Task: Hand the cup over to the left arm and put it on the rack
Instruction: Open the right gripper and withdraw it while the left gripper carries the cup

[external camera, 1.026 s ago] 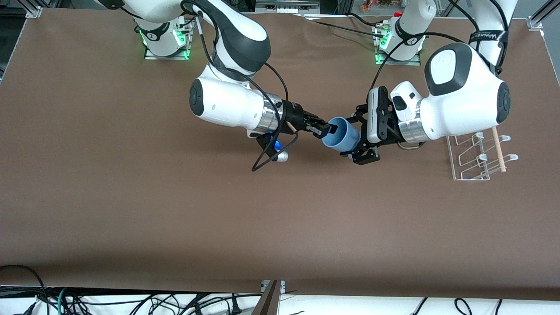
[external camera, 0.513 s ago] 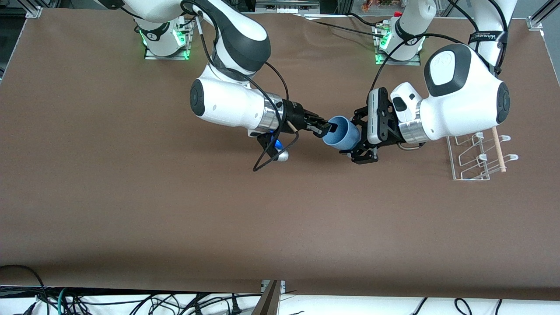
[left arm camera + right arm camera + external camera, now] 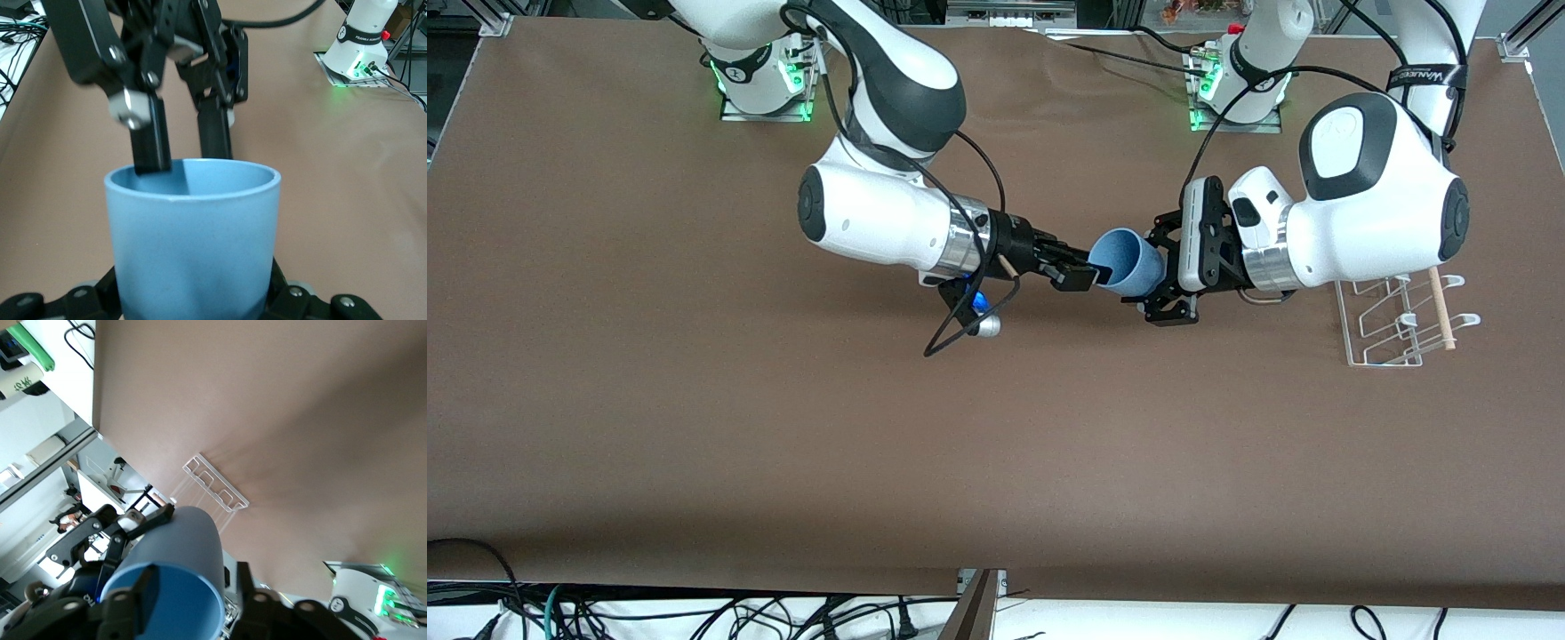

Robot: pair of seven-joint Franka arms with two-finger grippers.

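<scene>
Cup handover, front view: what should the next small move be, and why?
Probably draw the right tool straight back off the cup. Its fingers stand apart, one inside the rim and one outside, while the left tool is closed on the cup's base in the air. Clearing the rim lets the left arm carry it to the rack.

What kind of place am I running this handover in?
Likely a robotics lab bench, not a kitchen: a brown-covered table framed by aluminium rails, loose cables along its near edge, and only the cup and rack as props.
</scene>
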